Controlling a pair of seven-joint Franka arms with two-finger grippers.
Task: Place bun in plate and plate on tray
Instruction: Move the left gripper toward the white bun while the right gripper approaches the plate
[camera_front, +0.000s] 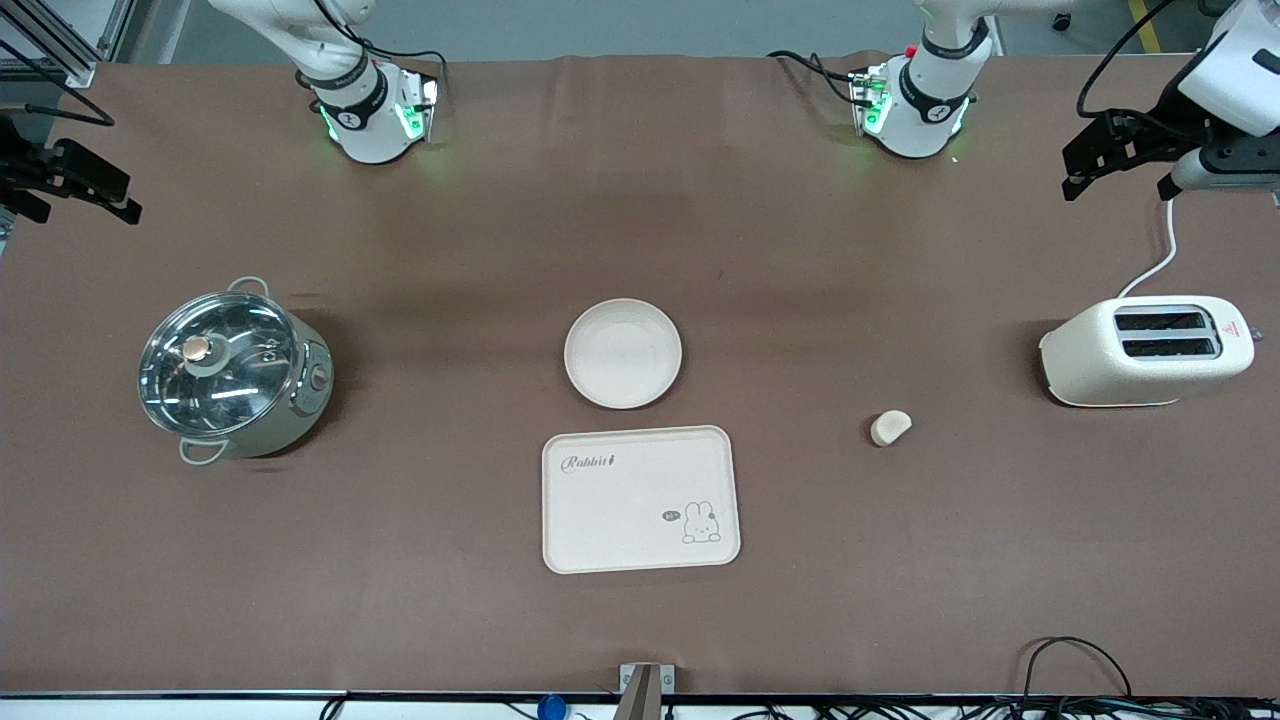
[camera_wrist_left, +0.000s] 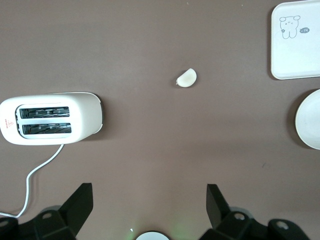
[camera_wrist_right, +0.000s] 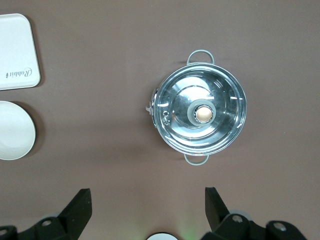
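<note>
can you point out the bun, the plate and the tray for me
bun (camera_front: 890, 428), front view, middle of its rounded top
plate (camera_front: 623, 305), front view, raised rim at the edge toward the robots
tray (camera_front: 610, 500), front view, bare middle of its flat surface

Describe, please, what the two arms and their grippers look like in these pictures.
Both arms have glossy white shells with black ring joints, green lights glowing at their bases and black cables trailing from them. The left gripper and right gripper are matte black, each with two wedge-shaped fingers on a black body with round screw holes.
</note>
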